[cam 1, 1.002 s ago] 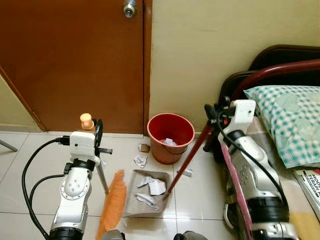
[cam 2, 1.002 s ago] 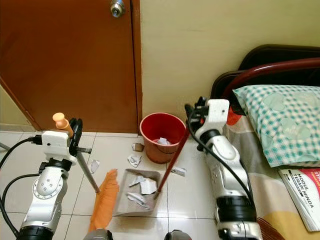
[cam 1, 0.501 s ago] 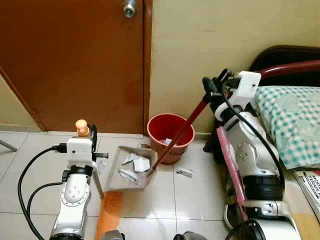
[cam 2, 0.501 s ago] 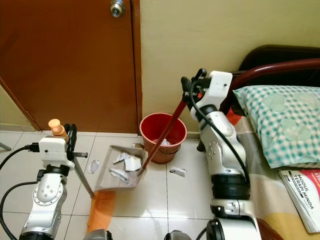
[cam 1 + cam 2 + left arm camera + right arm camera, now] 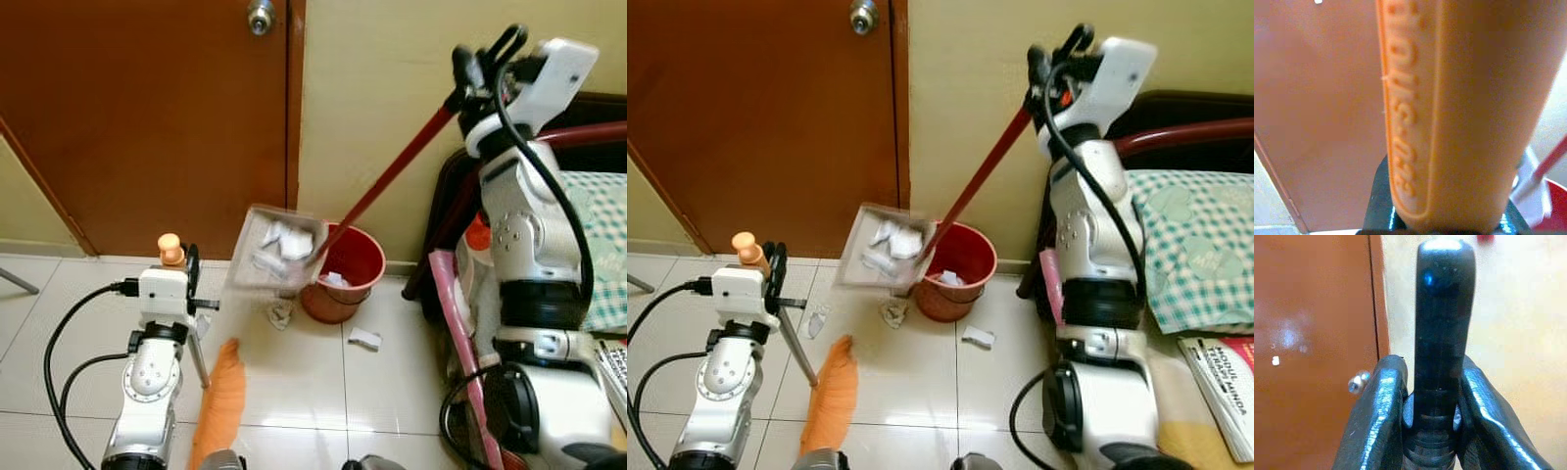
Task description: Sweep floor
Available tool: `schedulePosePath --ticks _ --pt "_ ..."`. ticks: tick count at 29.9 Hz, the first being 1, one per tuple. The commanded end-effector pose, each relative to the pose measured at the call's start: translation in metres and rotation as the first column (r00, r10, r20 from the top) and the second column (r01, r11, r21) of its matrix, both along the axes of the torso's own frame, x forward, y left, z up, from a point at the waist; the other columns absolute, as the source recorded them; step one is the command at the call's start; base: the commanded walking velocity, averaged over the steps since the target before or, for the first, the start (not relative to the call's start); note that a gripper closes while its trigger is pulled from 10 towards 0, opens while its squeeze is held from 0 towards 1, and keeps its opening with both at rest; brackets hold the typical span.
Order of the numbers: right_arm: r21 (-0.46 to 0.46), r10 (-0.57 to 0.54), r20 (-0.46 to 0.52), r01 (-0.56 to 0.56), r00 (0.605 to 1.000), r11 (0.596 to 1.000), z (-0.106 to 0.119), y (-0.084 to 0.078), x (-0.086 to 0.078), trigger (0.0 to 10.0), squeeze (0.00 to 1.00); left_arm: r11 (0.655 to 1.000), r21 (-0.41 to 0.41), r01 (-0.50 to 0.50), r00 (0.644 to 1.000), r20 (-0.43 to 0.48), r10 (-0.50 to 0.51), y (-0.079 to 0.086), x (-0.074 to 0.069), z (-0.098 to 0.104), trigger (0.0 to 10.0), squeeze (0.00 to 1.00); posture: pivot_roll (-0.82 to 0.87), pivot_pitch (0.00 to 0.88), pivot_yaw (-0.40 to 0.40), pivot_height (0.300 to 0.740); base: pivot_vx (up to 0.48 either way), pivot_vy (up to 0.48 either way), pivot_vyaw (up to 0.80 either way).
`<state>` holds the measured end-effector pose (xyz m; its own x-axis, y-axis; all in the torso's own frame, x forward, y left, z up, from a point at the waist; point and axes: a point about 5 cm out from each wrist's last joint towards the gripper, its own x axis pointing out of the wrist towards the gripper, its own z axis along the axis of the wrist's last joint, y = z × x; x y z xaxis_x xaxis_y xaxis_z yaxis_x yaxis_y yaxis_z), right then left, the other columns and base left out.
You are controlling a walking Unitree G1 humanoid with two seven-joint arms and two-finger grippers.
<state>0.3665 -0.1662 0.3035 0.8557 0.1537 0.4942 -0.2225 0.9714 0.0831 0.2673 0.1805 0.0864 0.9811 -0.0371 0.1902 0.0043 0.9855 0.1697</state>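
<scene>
My right gripper [image 5: 477, 74] is raised high by the wall, shut on the black end [image 5: 1444, 338] of the dustpan's long red handle [image 5: 392, 176]. The grey dustpan [image 5: 277, 251] hangs tilted in the air just left of the red bucket [image 5: 345, 277], with paper scraps in it. My left gripper [image 5: 189, 270] is shut on the broom's orange grip [image 5: 1449, 112]. The orange bristles [image 5: 223, 399] rest on the tiles in front of me. Some paper lies inside the bucket.
A brown door [image 5: 147, 117] and a cream wall stand behind the bucket. Loose paper scraps [image 5: 364, 338] lie on the tiles near the bucket. A bed with a checked pillow [image 5: 1195, 245] and a dark headboard is at the right.
My right arm has lifted the dustpan off the floor to bucket-rim height, tilting it. The broom has stayed beside me, its bristles shifting slightly.
</scene>
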Motion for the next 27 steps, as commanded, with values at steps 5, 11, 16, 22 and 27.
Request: schedulePosePath --ticks 5,11,16,22,27 --pt "-0.092 -0.045 0.105 0.055 0.993 0.994 0.019 0.004 0.007 10.0 0.0 0.999 -0.036 0.019 1.0 -0.004 -0.019 -0.007 -0.002 0.0 10.0 0.0 0.0 0.0 -0.038 0.74 0.0 0.0 0.0" --pt "-0.196 -0.085 0.157 0.115 0.984 0.974 0.018 0.009 0.015 10.0 0.0 0.999 -0.042 0.016 1.0 -0.006 -0.017 -0.007 -0.006 0.0 10.0 0.0 0.01 0.0 -0.043 0.74 0.0 0.0 0.0" --pt "-0.33 -0.089 0.184 0.147 0.979 0.932 -0.003 0.024 0.018 10.0 0.0 0.999 -0.042 0.026 1.0 -0.012 -0.026 -0.008 -0.007 -0.001 10.0 0.0 0.01 0.0 -0.042 0.74 0.0 0.0 0.0" --pt "-0.406 -0.09 0.257 0.192 0.962 0.894 -0.011 0.039 0.016 10.0 0.0 0.999 -0.045 0.025 1.0 -0.013 -0.026 -0.009 -0.01 0.0 10.0 0.0 0.02 0.0 -0.046 0.74 0.0 0.0 0.0" --pt "-0.432 -0.037 0.288 0.164 0.957 0.887 -0.015 0.056 0.014 10.0 0.0 0.999 -0.045 0.027 0.999 -0.016 -0.028 -0.009 -0.011 0.0 10.0 0.0 0.02 0.007 -0.048 0.74 0.0 0.0 0.0"
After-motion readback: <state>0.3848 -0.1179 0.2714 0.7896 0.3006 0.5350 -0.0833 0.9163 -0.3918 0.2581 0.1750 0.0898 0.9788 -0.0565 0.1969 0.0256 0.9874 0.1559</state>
